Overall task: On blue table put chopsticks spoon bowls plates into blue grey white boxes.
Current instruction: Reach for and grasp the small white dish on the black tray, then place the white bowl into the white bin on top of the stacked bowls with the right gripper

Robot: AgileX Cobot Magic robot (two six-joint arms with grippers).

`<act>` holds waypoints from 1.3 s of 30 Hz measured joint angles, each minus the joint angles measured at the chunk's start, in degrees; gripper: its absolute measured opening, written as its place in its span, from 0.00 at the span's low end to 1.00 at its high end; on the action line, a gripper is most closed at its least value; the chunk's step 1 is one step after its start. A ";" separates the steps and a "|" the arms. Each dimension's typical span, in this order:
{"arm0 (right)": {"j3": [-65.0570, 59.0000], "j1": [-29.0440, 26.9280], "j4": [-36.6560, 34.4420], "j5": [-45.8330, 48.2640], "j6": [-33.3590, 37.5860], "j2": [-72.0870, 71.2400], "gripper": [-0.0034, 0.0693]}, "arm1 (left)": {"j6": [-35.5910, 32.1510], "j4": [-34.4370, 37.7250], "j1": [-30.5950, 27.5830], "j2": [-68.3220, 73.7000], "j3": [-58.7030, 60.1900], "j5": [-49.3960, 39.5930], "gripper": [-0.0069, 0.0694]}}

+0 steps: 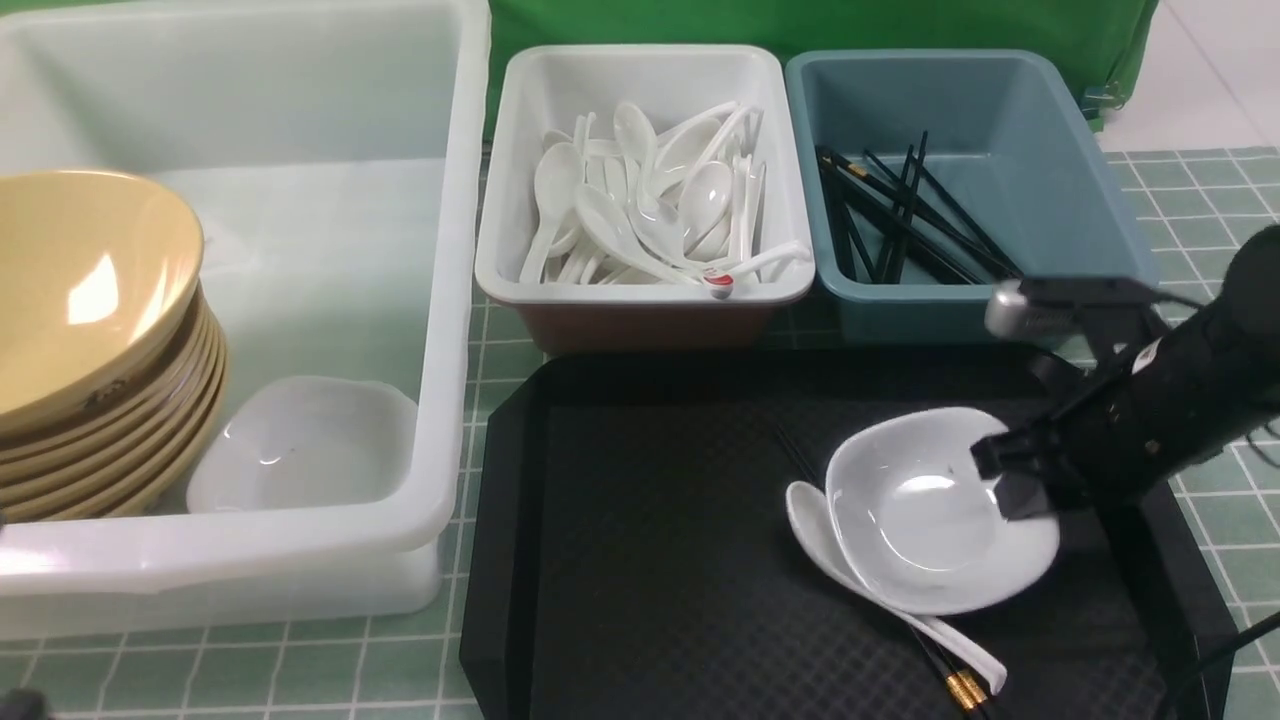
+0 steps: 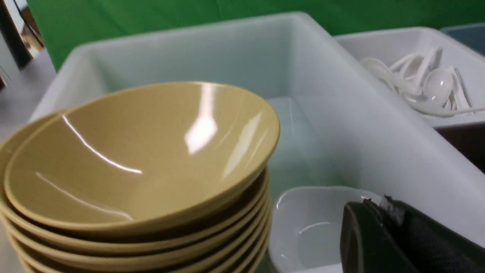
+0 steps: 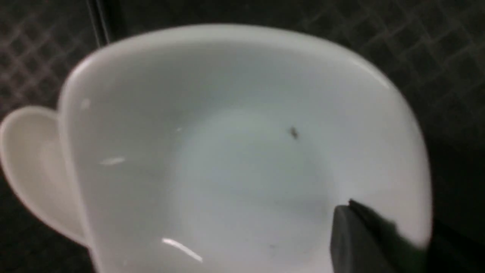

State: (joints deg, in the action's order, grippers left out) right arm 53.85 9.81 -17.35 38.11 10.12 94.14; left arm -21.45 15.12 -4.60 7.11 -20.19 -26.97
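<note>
White plate (image 1: 930,510): seen on the black tray (image 1: 650,560), right of centre, its near edge laid over a spoon and a pair of chopsticks.
Right gripper (image 1: 1008,482): closing on that plate's right rim, with one finger (image 3: 356,239) put inside the dish and the other kept outside.
Loose spoon (image 1: 812,520): its scoop is shown just left of the plate, and its handle is run under the plate's near edge.
Loose chopsticks (image 1: 963,690): pinned beneath plate and spoon, gold bands shown at the near end.
Left gripper (image 2: 379,235): closed, nothing held, seen by the near end of the large translucent box (image 1: 455,250).
Tan bowls (image 1: 90,330): stacked and tilted at that box's left side, with a second plate (image 1: 305,445) set just beside them.
Small white box (image 1: 645,70): filled with white spoons (image 1: 650,210), one of them red-marked (image 1: 720,287).
Blue-grey box (image 1: 1060,170): black chopsticks (image 1: 900,220) are laid inside.
Blue table (image 1: 1200,190): boxes and tray are carried on it.
</note>
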 joint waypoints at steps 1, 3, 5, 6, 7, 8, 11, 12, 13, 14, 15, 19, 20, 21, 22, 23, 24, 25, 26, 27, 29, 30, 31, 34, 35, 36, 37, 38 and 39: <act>1.09 -0.07 0.00 1.74 0.42 -1.43 0.18 | 0.00 -0.76 0.00 -1.83 0.00 0.34 0.10; 4.35 -0.01 0.86 5.58 0.75 -4.65 0.14 | 0.28 -3.11 0.00 -6.06 0.74 3.31 0.10; 7.73 0.58 0.42 8.95 1.17 -6.94 0.14 | 1.24 -4.35 0.00 -7.52 2.36 6.21 0.10; 10.10 1.39 -0.38 9.67 2.08 -8.17 0.14 | 1.65 -4.64 0.00 -7.74 3.22 7.47 0.10; 12.13 2.08 -1.03 9.79 2.87 -9.04 0.14 | 1.91 -4.87 0.00 -7.89 4.27 8.99 0.10; 14.32 3.59 -2.52 9.54 3.93 -9.72 0.14 | 1.99 -5.00 0.00 -7.93 4.98 10.01 0.10; 22.89 11.24 -9.08 5.92 9.81 -9.94 0.14 | 2.40 -5.10 0.00 -7.93 6.29 13.51 0.10; 23.34 11.85 -9.54 5.54 10.15 -9.94 0.14 | 2.40 -5.10 0.00 -7.93 6.30 13.68 0.10; 25.45 14.99 -12.07 3.47 11.98 -9.18 0.14 | 2.46 -5.10 0.00 -7.93 6.35 14.26 0.10; 27.71 18.95 -15.26 0.23 14.03 -7.52 0.14 | 2.52 -5.14 0.00 -7.93 6.37 15.05 0.10; 28.47 20.98 -16.89 -1.69 14.95 -6.60 0.14 | 2.56 -5.14 0.00 -7.93 6.37 15.25 0.10; 31.90 33.91 -23.44 -16.56 25.11 2.88 0.14 | 2.63 -5.14 0.00 -7.93 6.41 15.50 0.10; 32.65 36.46 -23.57 -19.19 29.03 5.62 0.14 | 2.63 -5.14 0.00 -7.93 6.41 15.50 0.10; 33.60 38.29 -23.57 -21.19 34.41 9.38 0.14 | 2.63 -5.14 0.00 -7.93 6.41 15.50 0.10; 33.92 38.53 -23.57 -21.33 35.05 9.89 0.14 | 2.63 -5.14 0.00 -7.93 6.41 15.50 0.10; 34.78 39.83 -23.57 -21.67 38.11 13.23 0.15 | 2.63 -5.14 0.00 -7.93 6.41 15.50 0.10; 35.20 40.09 -23.57 -21.67 39.06 14.91 0.15 | 2.63 -5.14 0.00 -7.93 6.41 15.50 0.10; 35.80 40.28 -23.86 -21.80 39.73 17.03 0.17 | 2.63 -5.14 0.00 -7.93 6.41 15.55 0.10; 36.13 40.36 -23.98 -21.72 39.93 18.02 0.18 | 2.63 -5.14 0.00 -7.93 6.41 15.55 0.10; 36.28 40.42 -23.98 -21.48 40.18 18.92 0.21 | 2.63 -5.14 0.00 -7.93 6.41 15.55 0.10; 36.28 40.42 -23.91 -21.19 40.68 19.78 0.28 | 2.63 -5.14 0.00 -7.93 6.41 15.55 0.10; 36.28 40.42 -23.84 -21.10 40.75 19.78 0.29 | 2.63 -5.14 0.00 -7.93 6.41 15.55 0.10; 36.33 40.30 -23.78 -21.08 40.60 19.74 0.40 | 2.69 -5.14 0.00 -7.93 6.41 15.55 0.10; 36.33 39.76 -23.78 -20.12 39.50 18.38 0.54 | 2.69 -5.14 0.00 -7.93 6.41 15.55 0.10; 36.35 39.14 -23.78 -18.54 39.28 17.36 0.60 | 2.69 -5.14 0.00 -7.93 6.43 15.55 0.10; 36.35 38.37 -23.60 -16.62 39.22 15.94 0.64 | 2.69 -5.19 0.00 -7.93 6.54 15.55 0.10; 36.35 37.98 -23.48 -15.74 39.22 14.91 0.65 | 2.70 -5.26 0.00 -7.93 6.55 15.55 0.10; 36.35 37.08 -23.14 -13.80 39.02 13.34 0.67 | 2.75 -5.26 0.00 -7.93 6.70 15.66 0.10; 36.39 36.00 -22.53 -11.67 38.47 11.62 0.69 | 2.75 -5.26 0.00 -7.93 6.85 15.83 0.10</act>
State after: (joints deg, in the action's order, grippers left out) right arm 90.24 45.81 -39.88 26.45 48.59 105.76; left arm -18.70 9.86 -4.60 -0.82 -13.34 -11.14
